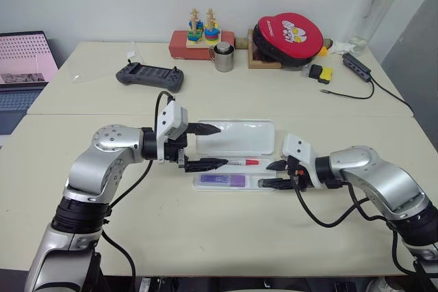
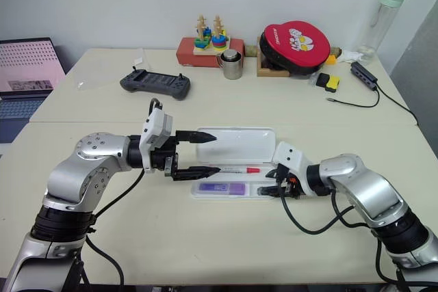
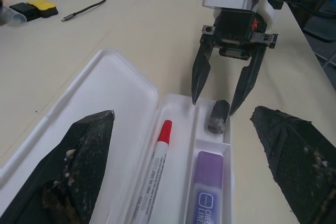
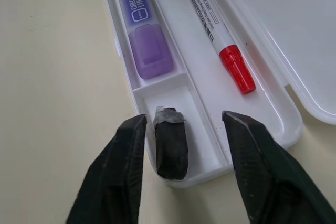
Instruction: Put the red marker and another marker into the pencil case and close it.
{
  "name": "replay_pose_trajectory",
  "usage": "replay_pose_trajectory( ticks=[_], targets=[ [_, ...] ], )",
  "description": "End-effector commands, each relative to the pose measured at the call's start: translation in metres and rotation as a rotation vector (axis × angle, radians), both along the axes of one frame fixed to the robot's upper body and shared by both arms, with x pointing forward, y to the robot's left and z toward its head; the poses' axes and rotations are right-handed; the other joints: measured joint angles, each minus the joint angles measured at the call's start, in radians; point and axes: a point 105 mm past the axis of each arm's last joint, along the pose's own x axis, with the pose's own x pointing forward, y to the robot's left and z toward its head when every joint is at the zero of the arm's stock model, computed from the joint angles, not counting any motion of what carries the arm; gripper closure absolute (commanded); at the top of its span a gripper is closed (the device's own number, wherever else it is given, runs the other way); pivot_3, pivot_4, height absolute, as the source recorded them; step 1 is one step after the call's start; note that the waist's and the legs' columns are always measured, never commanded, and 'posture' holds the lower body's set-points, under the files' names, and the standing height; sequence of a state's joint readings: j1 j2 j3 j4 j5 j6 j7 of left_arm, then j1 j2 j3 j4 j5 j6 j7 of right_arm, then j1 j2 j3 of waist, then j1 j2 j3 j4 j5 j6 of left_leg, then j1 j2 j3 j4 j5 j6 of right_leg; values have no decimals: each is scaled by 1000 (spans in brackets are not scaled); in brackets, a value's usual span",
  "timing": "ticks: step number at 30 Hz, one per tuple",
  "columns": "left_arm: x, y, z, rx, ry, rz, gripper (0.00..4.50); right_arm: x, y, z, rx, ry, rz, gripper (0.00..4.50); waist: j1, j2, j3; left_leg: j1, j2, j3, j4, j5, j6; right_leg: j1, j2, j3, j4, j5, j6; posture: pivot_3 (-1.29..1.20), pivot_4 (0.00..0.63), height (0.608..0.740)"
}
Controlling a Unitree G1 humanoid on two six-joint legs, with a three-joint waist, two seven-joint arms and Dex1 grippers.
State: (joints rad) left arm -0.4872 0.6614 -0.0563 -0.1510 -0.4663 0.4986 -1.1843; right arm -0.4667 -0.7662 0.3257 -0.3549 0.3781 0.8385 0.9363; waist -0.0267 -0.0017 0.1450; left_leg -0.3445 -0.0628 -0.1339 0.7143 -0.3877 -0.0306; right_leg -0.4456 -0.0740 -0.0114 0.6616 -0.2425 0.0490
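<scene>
Pencil case (image 4: 294, 124) lay open on your counter (image 1: 226, 237), holding red marker (image 4: 210, 27), purple highlighter (image 4: 139, 22) and dark stub (image 4: 170, 142). Your right gripper (image 4: 184, 129) had its fingers parted astride the stub; your left gripper (image 1: 209, 146) had its fingers spread wide.

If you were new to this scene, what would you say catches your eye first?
The open white pencil case at mid-table, with the red marker and purple highlighter lying inside. Both hands meet over it: the left hand wide open, the right hand open around a small dark stub in an end compartment.
</scene>
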Motion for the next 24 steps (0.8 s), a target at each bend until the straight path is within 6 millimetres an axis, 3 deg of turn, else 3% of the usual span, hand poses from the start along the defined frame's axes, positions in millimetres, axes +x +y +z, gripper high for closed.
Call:
replay_pose_trajectory(
  ticks=[1, 3, 7, 11, 14, 16, 20, 24],
  targets=[
    [1, 3, 11, -35, -38, 52, 0, 7, 9, 48, 171, -100, 32, 1121, 0, 0, 0, 0, 0, 0, 0, 0, 0, 0, 0, 0, 0, 0, 0, 0, 150, 740],
    [3, 10, 15, -67, -35, 112, 0, 22, 7, 68, 242, -144, -18, 1121, -2, 0, 0, 0, 0, 0, 0, 0, 0, 0, 0, 0, 0, 0, 0, 0, 150, 740],
    [4, 19, 13, -82, -27, 189, 0, 52, -3, 94, 283, -231, -114, 2043, -5, 0, 0, 0, 0, 0, 0, 0, 0, -1, 0, 0, 1, 0, 0, 0, 150, 740],
    [3, 18, 16, -97, -36, 212, 0, 56, -22, 91, 205, -258, -100, 3076, 3, 0, 0, 0, -1, -1, -1, 0, 0, -1, -1, 0, 0, 0, 0, 0, 150, 740],
    [2, 19, 17, -90, -38, 211, 0, 40, -35, 78, 117, -208, -25, 4002, 6, 0, 0, -1, -2, -1, -1, 0, 0, -1, -2, -1, -1, 0, 0, 0, 150, 740],
    [2, 22, 16, -83, -38, 214, 0, 42, -38, 77, 99, -229, -28, 4419, 1, 0, 0, -1, -2, 0, -1, 0, 0, -1, -2, 0, -1, 0, 0, 0, 150, 740],
    [13, 31, 27, -167, -54, 310, 0, 86, -38, 111, 206, -385, -200, 4474, -16, 0, 1, 1, 1, 4, -1, 0, 0, -1, 0, 1, 1, 0, 0, 0, 150, 740],
    [20, 36, 33, -248, -46, 382, 0, 116, -35, 118, 191, -434, -266, 4474, -15, 1, 1, 4, 1, 5, -1, 0, 0, 0, 0, 2, 2, 1, -1, 0, 150, 740]
  ],
)
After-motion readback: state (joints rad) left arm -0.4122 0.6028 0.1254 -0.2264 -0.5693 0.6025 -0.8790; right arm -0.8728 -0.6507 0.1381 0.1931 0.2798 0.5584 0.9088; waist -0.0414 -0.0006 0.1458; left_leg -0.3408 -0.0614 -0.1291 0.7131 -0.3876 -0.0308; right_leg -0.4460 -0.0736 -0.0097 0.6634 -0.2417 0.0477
